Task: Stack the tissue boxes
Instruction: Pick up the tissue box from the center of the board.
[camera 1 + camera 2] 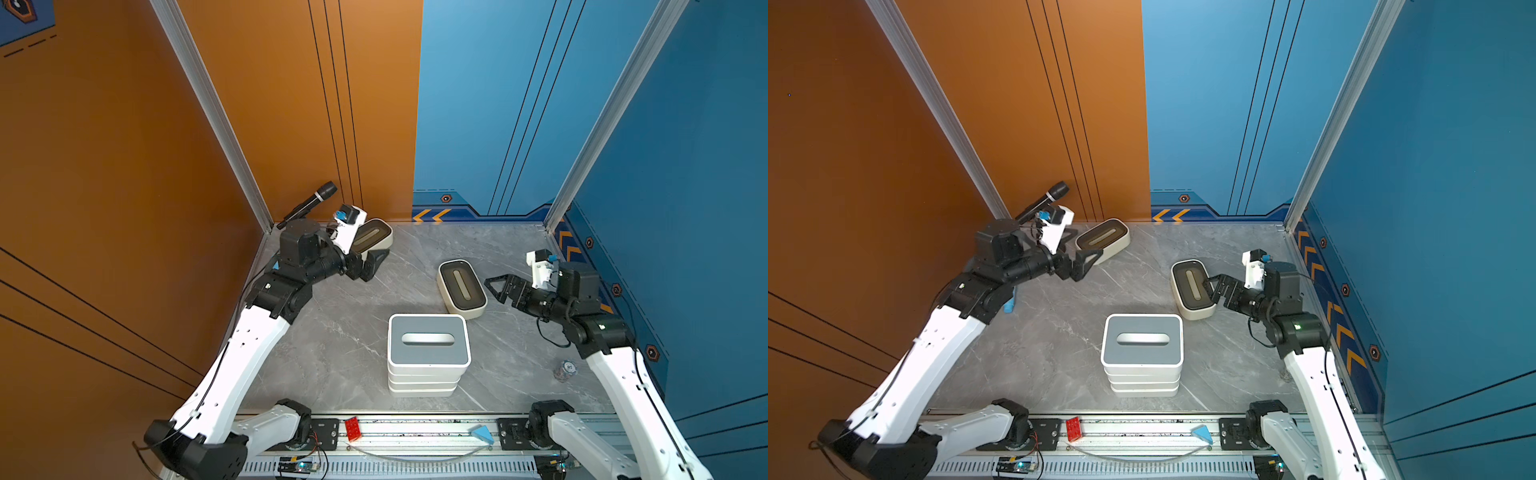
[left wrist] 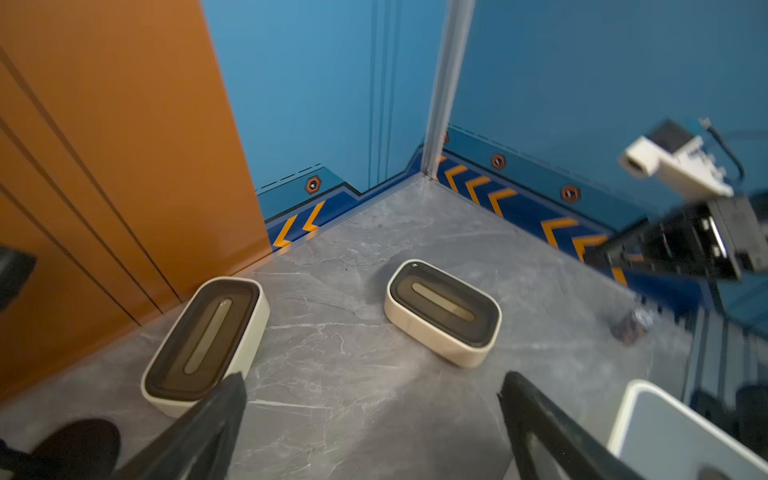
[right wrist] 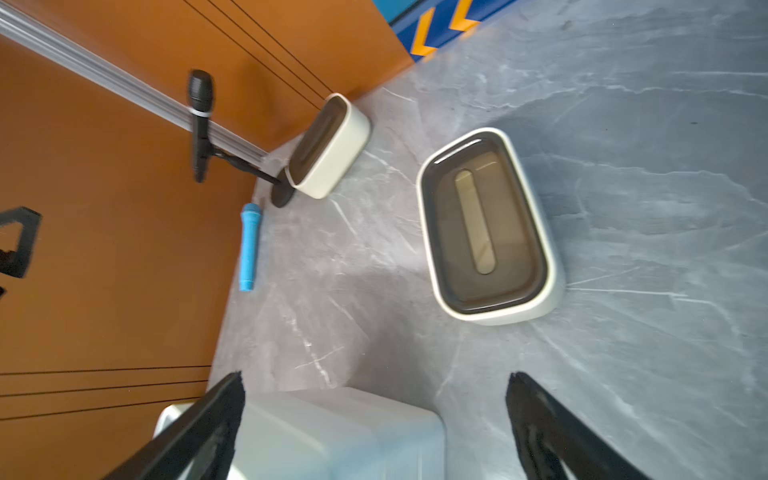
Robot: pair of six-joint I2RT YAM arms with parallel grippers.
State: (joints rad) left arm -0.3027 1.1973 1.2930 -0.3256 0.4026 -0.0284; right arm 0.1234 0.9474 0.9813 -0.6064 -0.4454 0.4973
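Observation:
Three grey-lidded white tissue boxes (image 1: 428,353) (image 1: 1142,353) stand stacked in the middle of the table. A cream tissue box with a dark brown lid (image 1: 461,289) (image 3: 486,224) lies right of the stack. A second brown-lidded box (image 1: 372,237) (image 2: 205,340) lies by the orange wall at the back left. My left gripper (image 1: 376,266) (image 2: 371,380) hangs open just in front of that back box, holding nothing. My right gripper (image 1: 494,290) (image 3: 374,376) is open beside the right brown-lidded box, with nothing between its fingers.
A black microphone on a stand (image 1: 309,203) rises at the back left corner. A blue toy microphone (image 3: 250,245) lies along the orange wall. A small pile of poker chips (image 1: 565,370) sits near the right arm. A red brick (image 1: 353,428) and a blue wedge (image 1: 482,434) rest on the front rail.

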